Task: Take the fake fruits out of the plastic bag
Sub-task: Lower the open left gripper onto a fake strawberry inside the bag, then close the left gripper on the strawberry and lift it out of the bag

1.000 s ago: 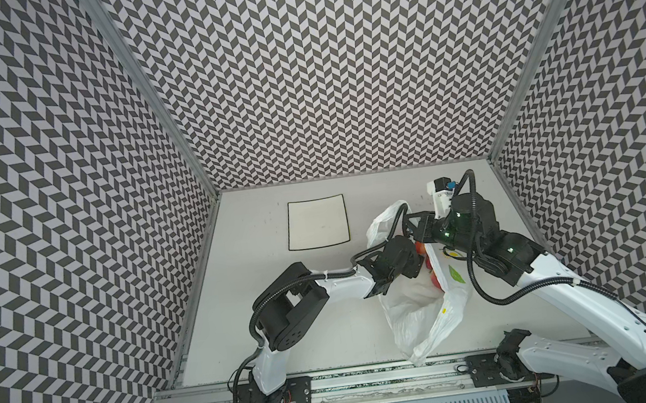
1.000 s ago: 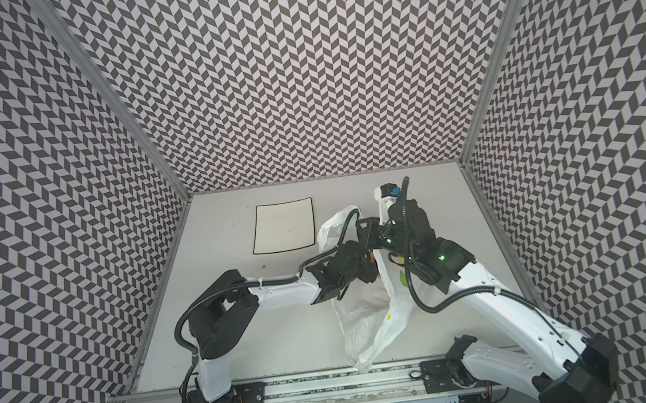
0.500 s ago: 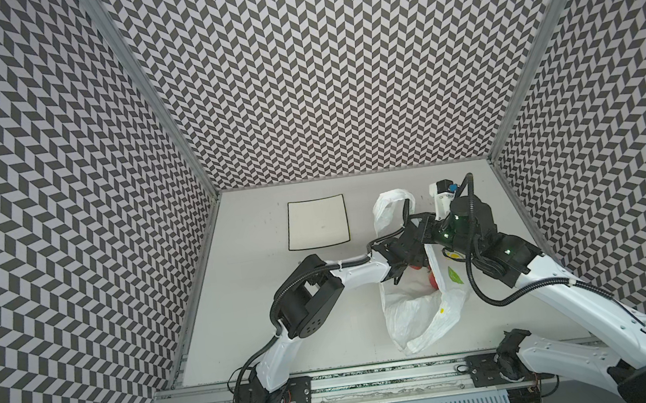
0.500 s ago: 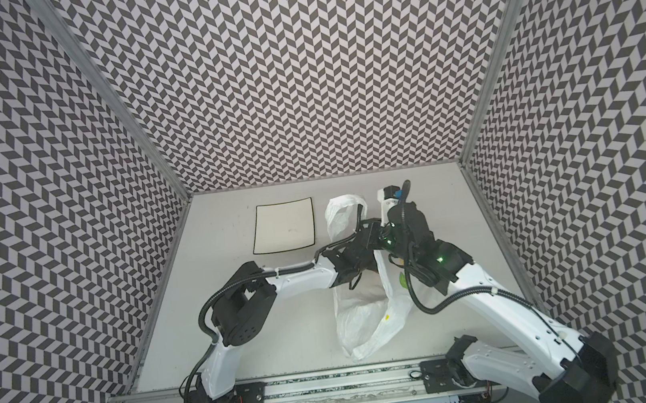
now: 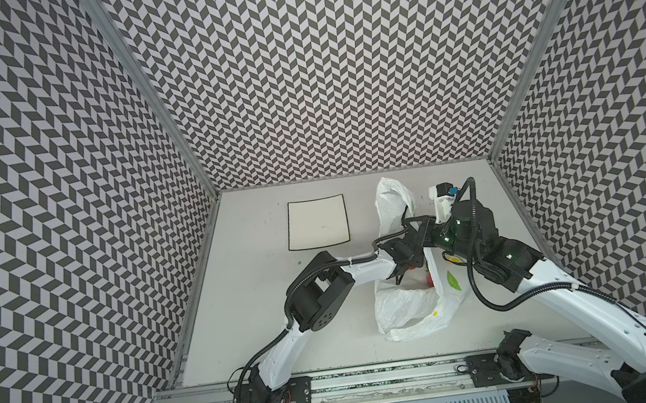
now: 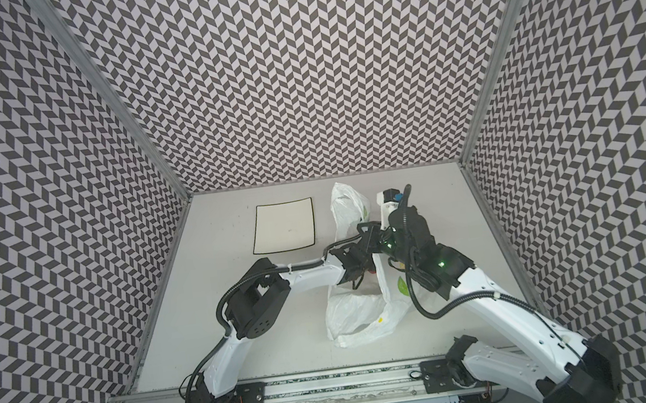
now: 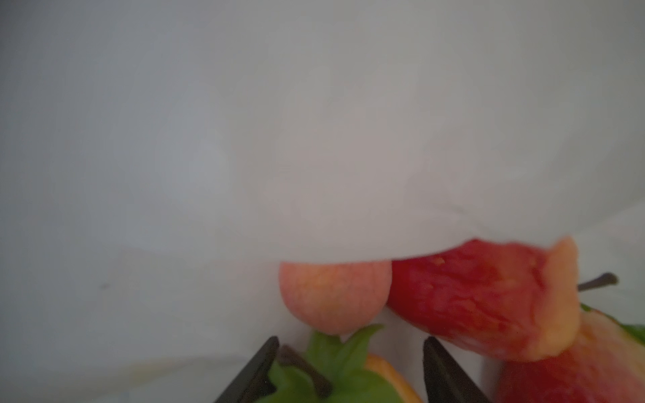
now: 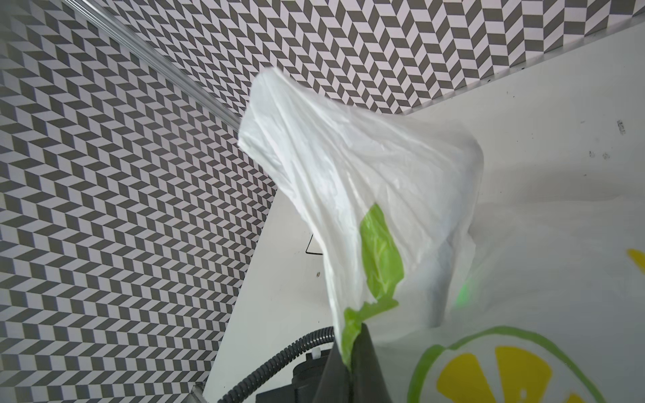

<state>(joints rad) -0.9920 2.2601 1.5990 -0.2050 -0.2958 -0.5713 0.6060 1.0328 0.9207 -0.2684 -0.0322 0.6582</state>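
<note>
Black-and-white chevron walls are closing in a pale worktop on three sides, and a metal rail carrying both arm bases is running along its near edge. A flat white plate with a black rim is lying toward the far left of the worktop, well apart from everything else.

The plastic bag is sprawling over the right half of the worktop in both top views. One end is rising toward the far edge and the crumpled body is spreading toward the near edge. The fake fruits are sitting inside it, showing from above only as a spot of red at the bag's mouth. In the left wrist view a pinkish round fruit is lying against a red apple, both half under a fold of white film. Another red fruit is lying just beside them.

The left arm is stretching from the near edge with its elbow raised over the middle of the worktop. Its forearm is reaching rightward into the bag's mouth. The left gripper is standing with its jaws spread to either side of a green leafy cap, and a strip of pale film is showing beside one fingertip.

The right arm is reaching diagonally from the near right corner, with its wrist bending over the bag. The right gripper is pressing its jaws together on a pinch of the bag's film at a green print, and the film is standing up from it like a tent.
</note>
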